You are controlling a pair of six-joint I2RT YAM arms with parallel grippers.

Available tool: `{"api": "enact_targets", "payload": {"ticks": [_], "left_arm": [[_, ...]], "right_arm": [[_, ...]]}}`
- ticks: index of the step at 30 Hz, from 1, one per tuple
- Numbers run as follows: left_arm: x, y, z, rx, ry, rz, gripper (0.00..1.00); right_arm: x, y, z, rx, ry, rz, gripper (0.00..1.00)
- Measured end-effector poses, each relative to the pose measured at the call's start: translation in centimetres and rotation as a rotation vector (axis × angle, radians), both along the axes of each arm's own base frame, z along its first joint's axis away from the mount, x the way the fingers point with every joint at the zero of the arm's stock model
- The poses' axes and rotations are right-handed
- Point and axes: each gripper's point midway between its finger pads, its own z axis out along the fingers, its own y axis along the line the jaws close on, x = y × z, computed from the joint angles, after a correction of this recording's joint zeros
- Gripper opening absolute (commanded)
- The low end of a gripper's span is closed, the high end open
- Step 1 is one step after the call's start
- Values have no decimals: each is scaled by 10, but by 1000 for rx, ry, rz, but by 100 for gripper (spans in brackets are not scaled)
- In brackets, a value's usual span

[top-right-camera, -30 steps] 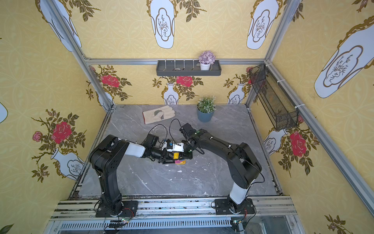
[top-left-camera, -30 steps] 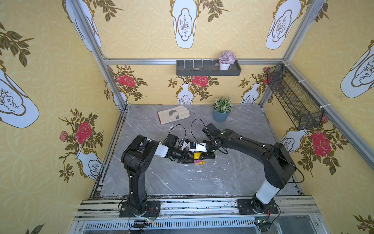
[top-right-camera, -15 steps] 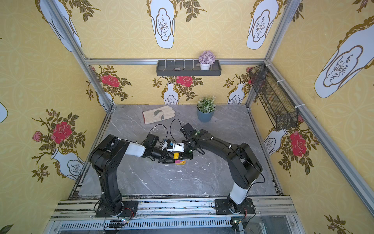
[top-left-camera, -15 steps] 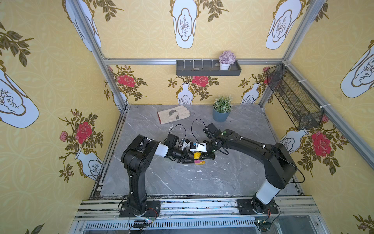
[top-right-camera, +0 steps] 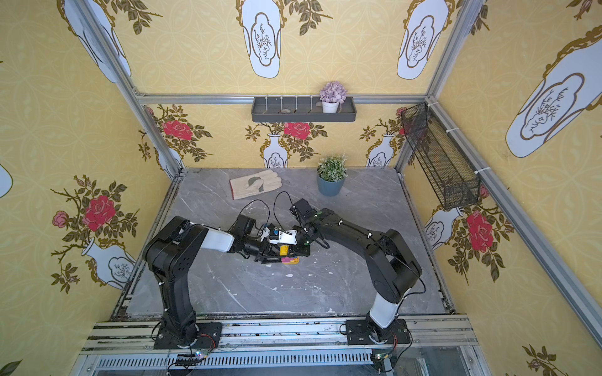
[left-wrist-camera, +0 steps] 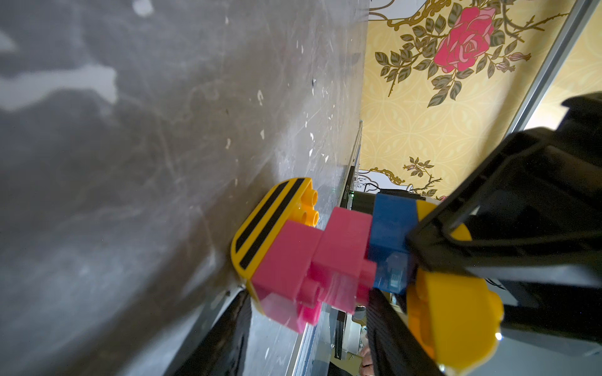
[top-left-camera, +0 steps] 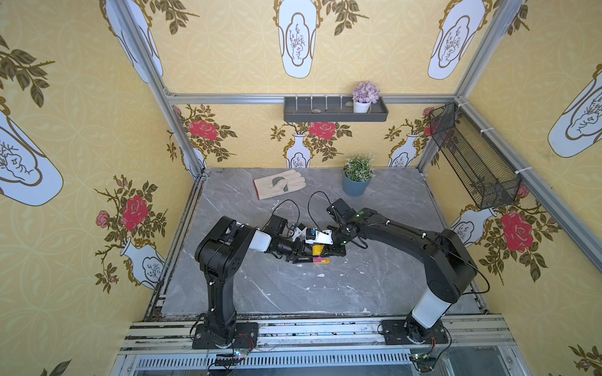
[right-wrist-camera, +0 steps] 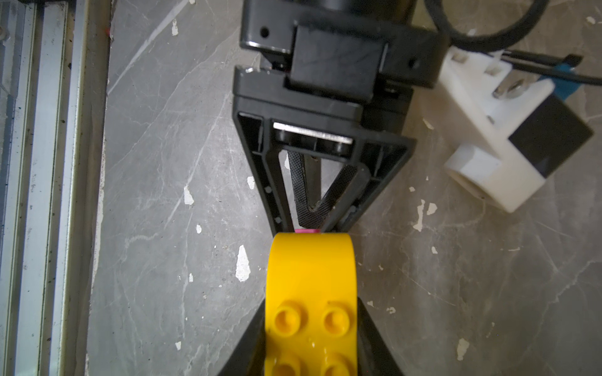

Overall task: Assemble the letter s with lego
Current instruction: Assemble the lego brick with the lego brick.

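The lego stands mid-table as one stepped stack, the letter s (left-wrist-camera: 345, 247). A yellow brick with black stripes (left-wrist-camera: 270, 224) lies on the table, with two pink bricks (left-wrist-camera: 286, 260) and a blue one (left-wrist-camera: 391, 234) above it. A second yellow brick (right-wrist-camera: 309, 286) sits on top, also seen in both top views (top-left-camera: 317, 250) (top-right-camera: 284, 250). My right gripper (right-wrist-camera: 309, 341) is shut on this top yellow brick. My left gripper (right-wrist-camera: 308, 228) comes from the opposite side and is part open around a pink brick lower in the stack, of which only a sliver shows in the right wrist view.
A work glove (top-left-camera: 279, 187) and a potted plant (top-left-camera: 357, 175) sit at the back of the table. A wall shelf (top-left-camera: 335, 112) and a wire basket (top-left-camera: 475, 159) hang above. The front rail (right-wrist-camera: 49, 162) runs well clear of the stack.
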Motion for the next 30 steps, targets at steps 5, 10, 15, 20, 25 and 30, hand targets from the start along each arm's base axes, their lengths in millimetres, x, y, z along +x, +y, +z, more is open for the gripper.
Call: {"api": "enact_targets", "payload": {"ticks": [5,10,15,20,25,30], "left_arm": [[2,-1,1,2,-10,-2,59],[4,-3,1,14,-20,-3,61],[4,-3,0,15,-31,-6,62],[4,-2,-1,12,-41,-8,63],[6,0,-1,8,-51,-6,63],[8,1,-1,5,-49,-6,65]], "right_arm": [[2,-1,1,-14,-5,-1,29],[3,-3,2,-33,-10,-5,32],[3,-4,1,-41,-12,-6,37],[5,-5,-14,-79,-21,-10,43],[7,-7,-14,-91,-30,-15,45],[10,-5,-12,-86,-41,-19,49]]}}
